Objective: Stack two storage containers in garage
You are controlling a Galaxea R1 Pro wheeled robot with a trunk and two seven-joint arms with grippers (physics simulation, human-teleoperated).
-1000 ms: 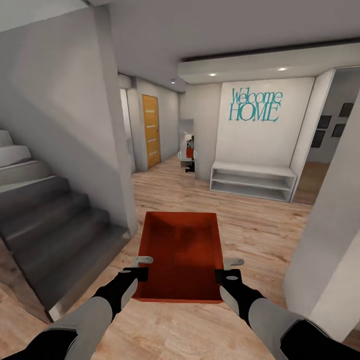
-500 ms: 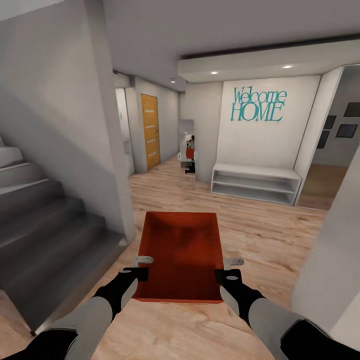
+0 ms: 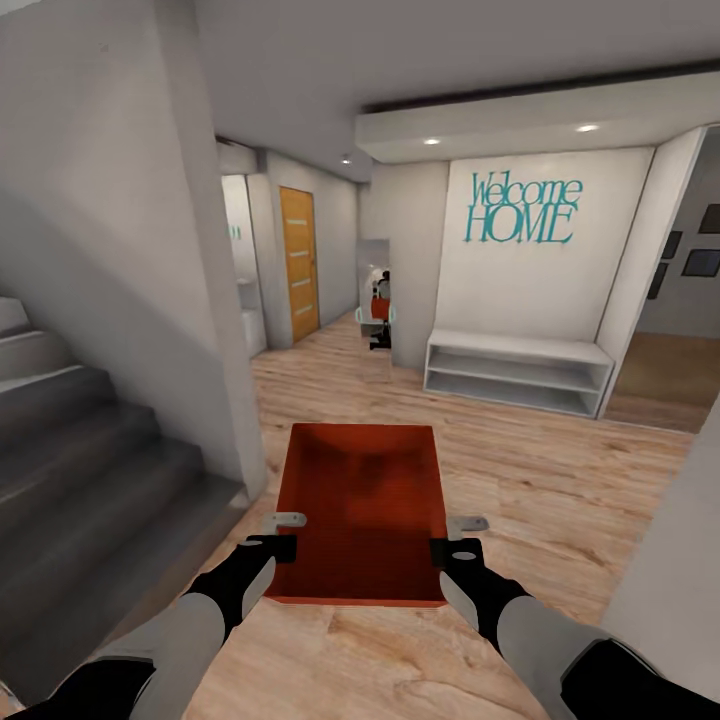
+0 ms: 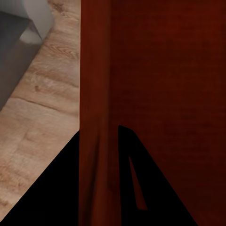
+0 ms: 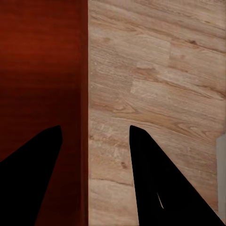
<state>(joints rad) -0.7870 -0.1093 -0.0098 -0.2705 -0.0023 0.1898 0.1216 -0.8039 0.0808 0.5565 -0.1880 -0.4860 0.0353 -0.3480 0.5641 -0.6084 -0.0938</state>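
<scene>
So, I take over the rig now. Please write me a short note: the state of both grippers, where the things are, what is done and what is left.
Left gripper: shut on the left wall of the orange-red container.
Right gripper: its fingers straddle the right wall; I cannot tell if it is closed.
The container is carried in front of the robot, over a wood floor in a hallway, with stairs at left and a white bench ahead.
Done: one container picked up.
Left: take it to the garage, set it down, bring and stack the second one.
</scene>
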